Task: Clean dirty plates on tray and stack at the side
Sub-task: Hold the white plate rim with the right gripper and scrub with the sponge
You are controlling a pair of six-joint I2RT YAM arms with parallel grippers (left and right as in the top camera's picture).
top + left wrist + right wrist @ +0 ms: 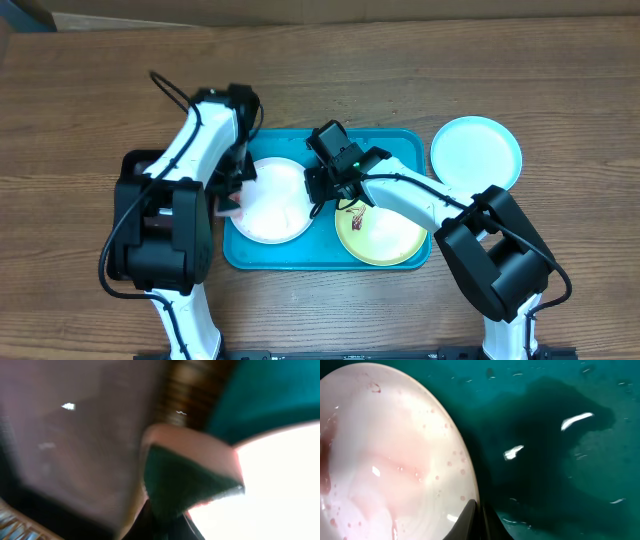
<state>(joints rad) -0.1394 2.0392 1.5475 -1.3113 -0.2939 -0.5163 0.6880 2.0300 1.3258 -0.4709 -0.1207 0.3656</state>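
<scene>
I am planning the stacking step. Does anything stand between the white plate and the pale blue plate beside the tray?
Yes. The right arm reaches across the tray directly between the white plate and the pale blue plate. The yellow-green plate lies just beside that line.

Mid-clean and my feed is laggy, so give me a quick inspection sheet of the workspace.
Surface: wooden table.
Job's things: white plate and yellow-green plate, which has a brown smear, in the turquoise tray; pale blue plate on the table right of the tray.
Clutter: dark shape under the left arm, unclear.
Grippers: left gripper shut on a pink-green pad at the white plate's left edge; right gripper shut at its right rim, grip unclear.
Cables: black cable looping off the left arm.
Surroundings: nothing seen.
</scene>
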